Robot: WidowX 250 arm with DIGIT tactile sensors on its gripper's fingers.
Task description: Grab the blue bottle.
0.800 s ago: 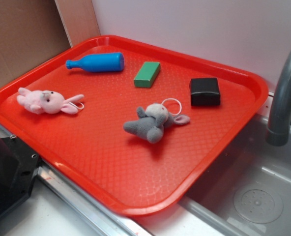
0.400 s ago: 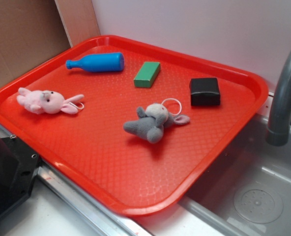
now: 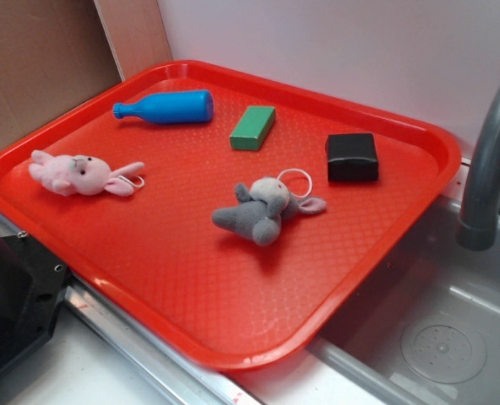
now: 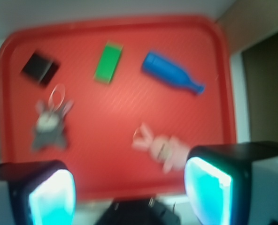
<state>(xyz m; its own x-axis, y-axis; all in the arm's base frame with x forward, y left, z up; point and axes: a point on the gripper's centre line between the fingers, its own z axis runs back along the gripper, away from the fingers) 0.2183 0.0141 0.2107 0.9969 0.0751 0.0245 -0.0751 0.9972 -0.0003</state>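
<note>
Gripper point(image 4: 129, 192) high above near edge of red tray point(image 4: 226, 79), fingers spread wide, holding nothing; wide stance suits descent. Blue bottle point(image 4: 172, 77) lies on side ahead, slightly right, untouched; pink plush point(image 4: 160, 147) between.

One blue bottle point(image 3: 167, 108), one green block point(image 3: 252, 127), one black box point(image 3: 351, 157), two plush toys point(image 3: 81, 174) on one red tray point(image 3: 191, 295)

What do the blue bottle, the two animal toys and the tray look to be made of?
Blue bottle: likely hard plastic, smooth, uniform colour with a soft sheen. Pink toy and grey toy: plush fabric, fuzzy matte surfaces, floppy ears. Tray: probably moulded plastic, with a fine diamond-textured floor and glossy raised rim.
</note>
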